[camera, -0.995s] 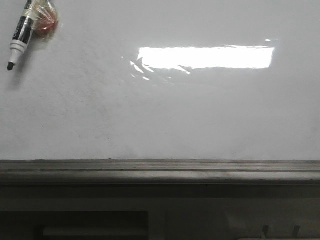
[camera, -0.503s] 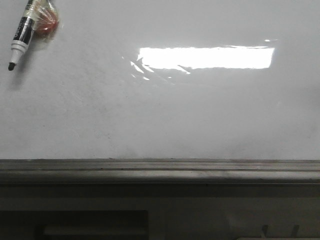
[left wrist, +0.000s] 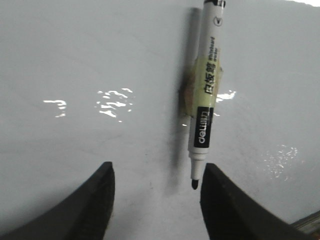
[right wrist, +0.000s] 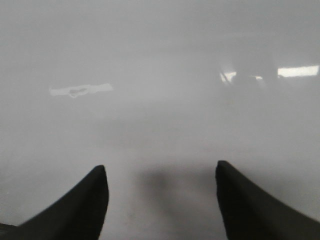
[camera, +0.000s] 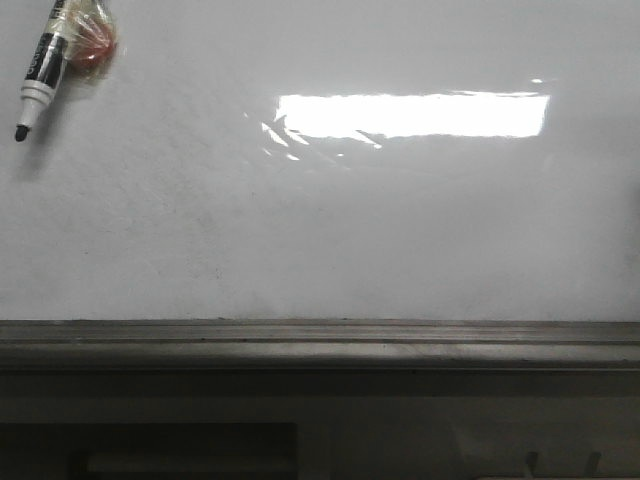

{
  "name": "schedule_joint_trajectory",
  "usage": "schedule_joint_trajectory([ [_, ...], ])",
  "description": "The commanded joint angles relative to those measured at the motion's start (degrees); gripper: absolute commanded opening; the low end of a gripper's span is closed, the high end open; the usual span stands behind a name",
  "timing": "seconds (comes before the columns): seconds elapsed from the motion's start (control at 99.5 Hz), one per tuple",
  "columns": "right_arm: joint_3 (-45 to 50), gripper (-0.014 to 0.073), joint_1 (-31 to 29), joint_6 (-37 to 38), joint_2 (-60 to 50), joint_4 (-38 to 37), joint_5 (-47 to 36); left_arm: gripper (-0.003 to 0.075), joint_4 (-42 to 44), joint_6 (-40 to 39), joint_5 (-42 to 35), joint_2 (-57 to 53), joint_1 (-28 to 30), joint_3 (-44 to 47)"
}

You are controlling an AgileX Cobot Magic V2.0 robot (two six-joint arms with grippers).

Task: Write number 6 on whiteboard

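The whiteboard [camera: 350,230] fills the front view, glossy white with faint smudges; no number 6 shows on it in any view. A black-and-white marker pen [camera: 38,72] lies at its far left, uncapped, with a taped reddish wad [camera: 92,45] on its barrel. In the left wrist view my left gripper [left wrist: 159,170] is open above the board. The pen [left wrist: 207,100] points toward it, its tip close to one finger [left wrist: 220,200], not held. My right gripper [right wrist: 161,169] is open and empty over bare board [right wrist: 160,75]. Neither gripper shows in the front view.
A grey metal edge rail [camera: 320,340] runs along the board's near edge, with dark furniture below it. A bright rectangular light reflection [camera: 410,113] lies on the board's middle right. A yellowish tape band [left wrist: 210,80] wraps the pen.
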Motion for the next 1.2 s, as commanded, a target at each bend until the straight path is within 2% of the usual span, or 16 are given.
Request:
schedule_joint_trajectory([
  [0.0, -2.1, 0.0455, 0.1, -0.7, 0.5, 0.2, -3.4, 0.0405, -10.4, 7.9, -2.3, 3.1, -1.5, -2.1],
  [0.09, -2.1, 0.0455, 0.1, -0.7, 0.5, 0.2, -3.4, 0.0405, -17.6, 15.1, -1.6, 6.2, -2.8, -2.9],
  [0.161, -2.1, 0.0455, 0.1, -0.7, 0.5, 0.2, -3.4, 0.0405, -19.7, 17.8, -1.4, 8.6, -4.1, -4.4],
  [0.392, -2.1, 0.0455, 0.1, -0.7, 0.5, 0.2, -3.3, 0.0393, -19.7, 19.7, -1.6, 16.2, -6.1, -9.2],
  [0.503, -2.1, 0.0455, 0.1, -0.7, 0.5, 0.2, -3.3, 0.0356, -18.9, 19.8, -1.6, 18.8, -6.1, -10.5],
  [0.603, -2.1, 0.0455, 0.1, -0.7, 0.5, 0.2, -3.3, 0.0245, -18.0, 19.8, -1.6, 19.5, -6.1, -10.7],
  [0.684, -2.1, 0.0455, 0.1, -0.8, 0.5, 0.2, -3.3, 0.0078, -16.4, 19.8, -1.1, 19.5, -6.1, -10.8],
  [0.694, -2.1, 0.0455, 0.1, -0.8, 0.5, 0.2, -3.3, 0.0078, -16.5, 19.8, -1.1, 19.5, -6.1, -10.8],
  [0.714, -2.1, 0.0455, 0.1, -0.8, 0.5, 0.2, -3.3, 0.0023, -16.2, 20.1, -0.7, 19.5, -6.1, -10.8],
  [0.744, -2.1, 0.0455, 0.1, -0.8, 0.5, 0.2, -3.3, -0.0017, -16.1, 20.7, -0.2, 19.5, -6.1, -10.8],
  [0.925, -2.1, 0.0453, 0.1, -0.8, 0.5, 0.2, -2.6, -0.002, -15.6, 21.7, 2.6, 18.9, -6.1, -10.8],
  [0.985, -2.4, 0.0433, 0.7, -1.4, 0.7, 0.4, -1.0, -0.002, -15.3, 24.6, 5.5, 18.5, -6.1, -10.9],
  [1.056, -4.0, 0.0406, 2.2, -5.6, 2.1, 3.1, 2.1, -0.002, -14.7, 27.0, 9.7, 18.0, -6.1, -11.3],
  [1.186, -9.0, 0.0395, 5.7, -17.2, 7.1, 13.8, 8.6, -0.002, -12.5, 28.7, 16.8, 17.7, -7.5, -12.1],
])
